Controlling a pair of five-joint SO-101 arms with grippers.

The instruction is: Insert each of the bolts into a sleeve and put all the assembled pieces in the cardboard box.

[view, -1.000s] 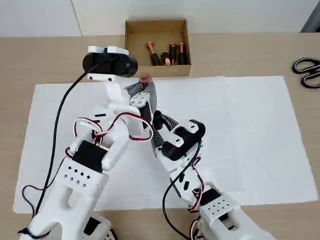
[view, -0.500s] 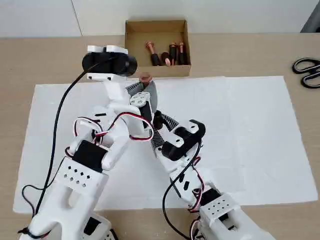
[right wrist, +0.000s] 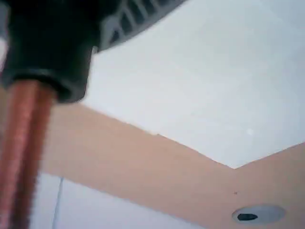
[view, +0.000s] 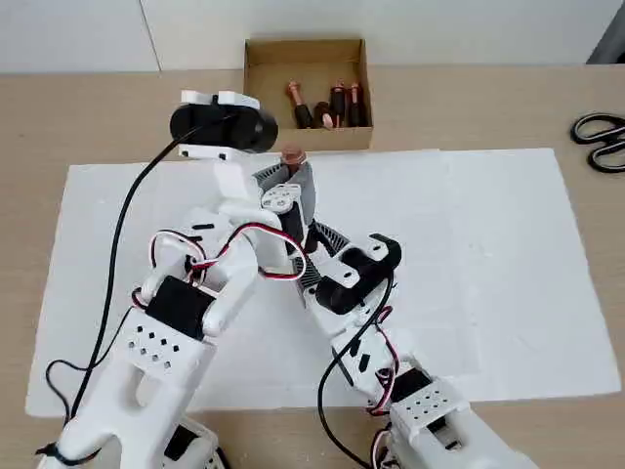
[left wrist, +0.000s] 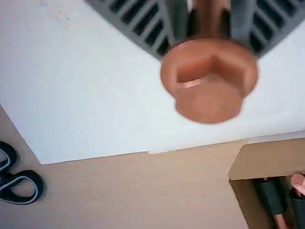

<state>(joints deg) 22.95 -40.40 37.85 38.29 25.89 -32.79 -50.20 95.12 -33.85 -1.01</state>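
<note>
Left arm stretched toward the box (view: 264, 98), left gripper (view: 290, 176) pinching the bolt (left wrist: 209, 81) just short of it. Right gripper (view: 311, 252) is farther back, clamped on the sleeve (right wrist: 47, 47).

At the right wrist the sleeve (right wrist: 47, 52) that the right gripper (view: 311, 249) is clasping and the shank of the bolt (view: 291, 156) are blurring and running out of frame, and a dark round spot (right wrist: 251, 215) is showing too blurred to name. From above, the left arm (view: 229, 264) is covering the bolt below its head and hiding most of the sleeve. The scissors (view: 600, 140) are running off the picture's edge, and the pieces (view: 330, 104) in the cardboard box (view: 256, 73) are showing too small to count, perhaps four. At the left wrist the bolt head is blurring close to the lens, its shank vanishing between the fingers (left wrist: 138, 21) of the left gripper (view: 293, 176), while box and scissors are being cut by the edge.
</note>
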